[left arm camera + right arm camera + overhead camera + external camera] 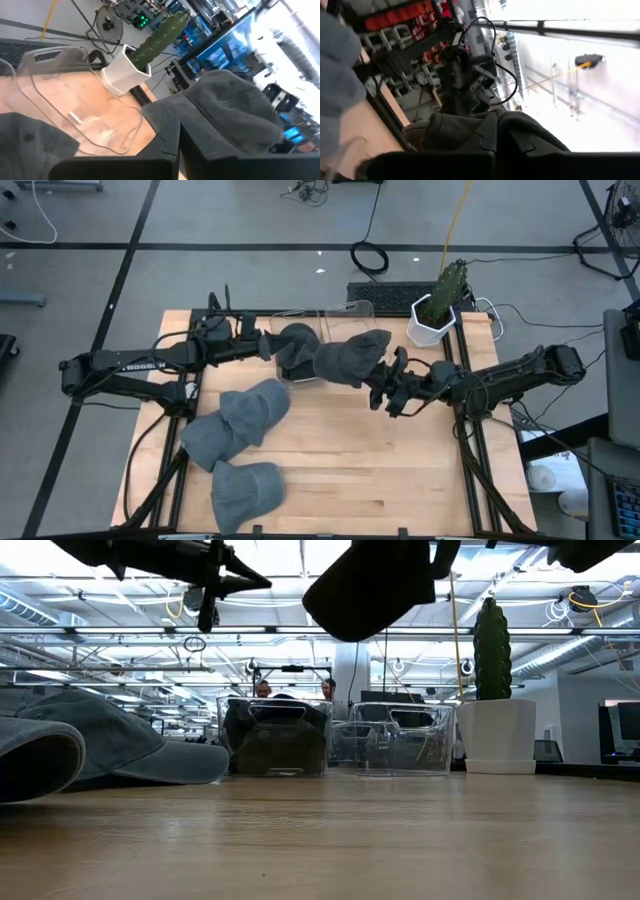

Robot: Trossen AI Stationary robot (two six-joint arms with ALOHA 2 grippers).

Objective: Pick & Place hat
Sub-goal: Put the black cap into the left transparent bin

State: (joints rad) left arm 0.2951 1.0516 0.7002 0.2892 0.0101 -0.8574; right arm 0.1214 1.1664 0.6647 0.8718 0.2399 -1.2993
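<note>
A dark grey hat [350, 358] hangs high over the table's far middle, above the clear bins [395, 740], with my right gripper [382, 385] shut on it. A second dark hat [293, 340] lies in the left clear bin [275, 735]. My left gripper [268, 345] hovers beside and above that bin, pointing level toward the lifted hat. It is shut, and nothing shows between its fingers [165, 145]. Three lighter grey hats [240, 418] [245, 490] rest on the wood at the near left. My right gripper pinches the lifted hat's cloth at the end nearest the table's right side [470, 130]. The cloth bunches around both fingertips and hides the exact spot. The fingers come about level from the right. The hat [375, 585] is clear of the table and bins.
A cactus in a white pot [437, 305] stands at the far right corner, behind the right arm. A second clear bin [345, 315] sits next to the filled one. The three grey hats [90, 745] fill the near left. Bare wood [400, 470] lies at the near right.
</note>
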